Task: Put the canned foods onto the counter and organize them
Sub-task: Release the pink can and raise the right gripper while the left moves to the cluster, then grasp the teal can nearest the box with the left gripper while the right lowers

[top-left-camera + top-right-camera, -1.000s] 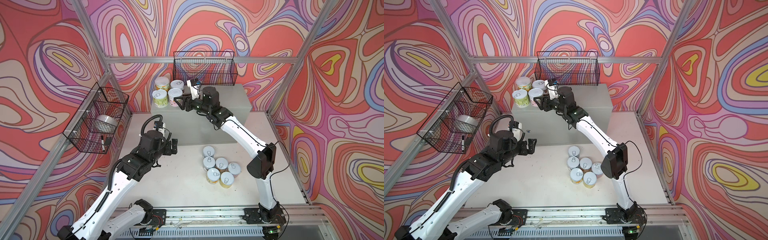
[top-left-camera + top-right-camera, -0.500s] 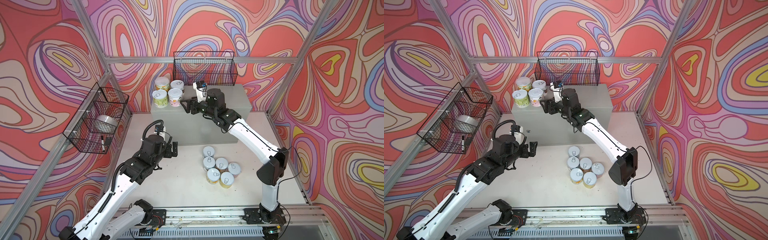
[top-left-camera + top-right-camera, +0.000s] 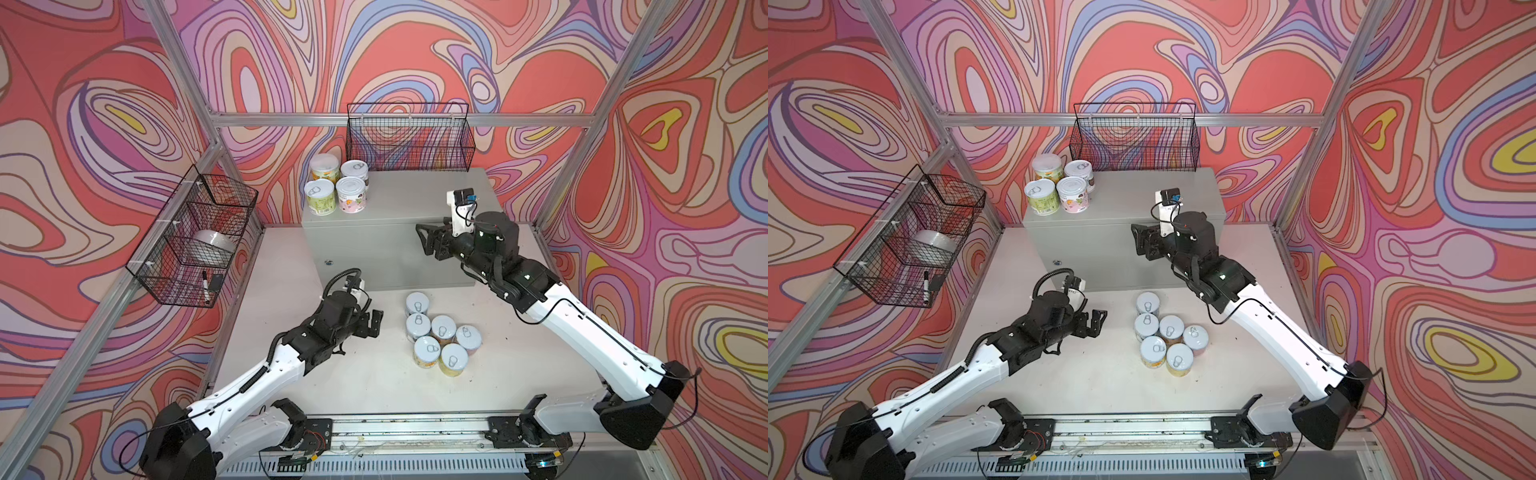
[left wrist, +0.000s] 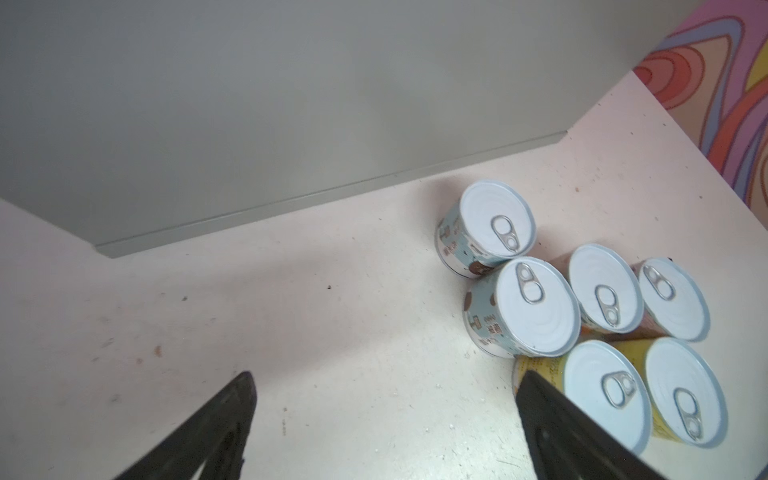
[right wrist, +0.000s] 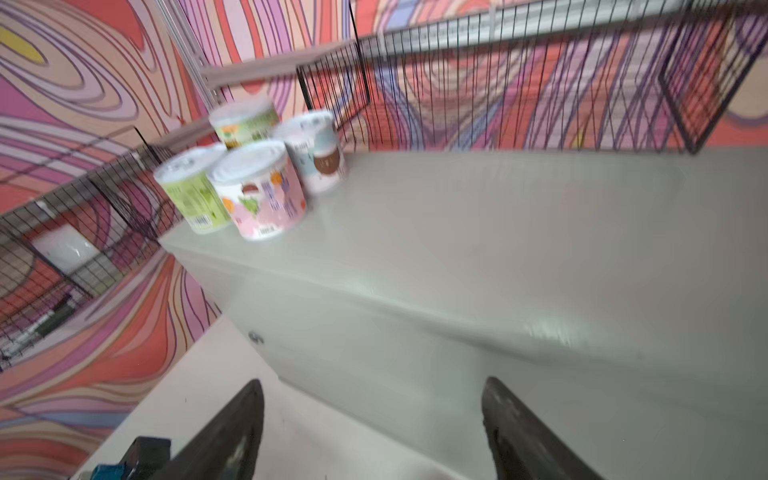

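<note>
Several canned foods stand upright in a tight group on the left end of the grey counter, also blurred in the right wrist view. Several more canned foods cluster on the table in front of the counter, lids up. My left gripper hangs open and empty, low over the table just left of that cluster. My right gripper is open and empty, level with the counter's front right edge.
A black wire basket hangs on the back wall right behind the counter top. Another wire basket on the left wall holds a white bowl and a marker. The arms' base rail runs along the table's front edge.
My right gripper has drawn back from the cans on the counter toward the counter's front right and opened wider. My left gripper has moved right and nearer, toward the table cluster, opening fully.
</note>
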Tool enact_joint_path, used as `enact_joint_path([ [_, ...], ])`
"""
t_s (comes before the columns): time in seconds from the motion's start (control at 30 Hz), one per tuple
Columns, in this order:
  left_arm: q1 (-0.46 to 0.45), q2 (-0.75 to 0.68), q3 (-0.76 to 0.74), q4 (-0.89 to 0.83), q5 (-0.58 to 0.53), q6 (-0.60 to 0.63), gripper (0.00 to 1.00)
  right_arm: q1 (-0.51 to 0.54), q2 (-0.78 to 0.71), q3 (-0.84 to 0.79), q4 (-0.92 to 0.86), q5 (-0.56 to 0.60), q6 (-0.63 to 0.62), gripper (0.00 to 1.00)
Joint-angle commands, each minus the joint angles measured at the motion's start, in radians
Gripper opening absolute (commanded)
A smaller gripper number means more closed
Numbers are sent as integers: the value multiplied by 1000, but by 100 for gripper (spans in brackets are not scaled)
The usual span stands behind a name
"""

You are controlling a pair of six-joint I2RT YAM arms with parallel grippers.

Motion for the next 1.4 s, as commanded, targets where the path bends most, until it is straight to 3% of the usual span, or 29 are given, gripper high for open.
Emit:
enact_joint_path([
  [0.0, -60, 62, -48, 229, 43, -11, 100, 3, -66, -112, -17, 34, 60, 84],
  [0.1, -108, 147, -69, 305, 38, -7, 100, 2, -127, -194, -7, 52, 85, 84],
  [0.27, -110, 328, -83, 430, 25, -3, 99, 3, -182, -276, 10, 55, 113, 84],
  [0.47, -111, 575, 13, 468, 60, 39, 98, 3, -200, -299, 4, 63, 119, 84],
  [0.9, -94, 802, 87, 744, 120, 34, 98, 3, -204, -320, 2, 88, 94, 84],
  [1.0, -95, 828, 94, 786, 69, 28, 98, 2, -204, -332, 10, 91, 90, 84],
  [1.37, -187, 955, 138, 1014, -303, 95, 100, 2, -232, -375, 29, 110, 33, 85],
])
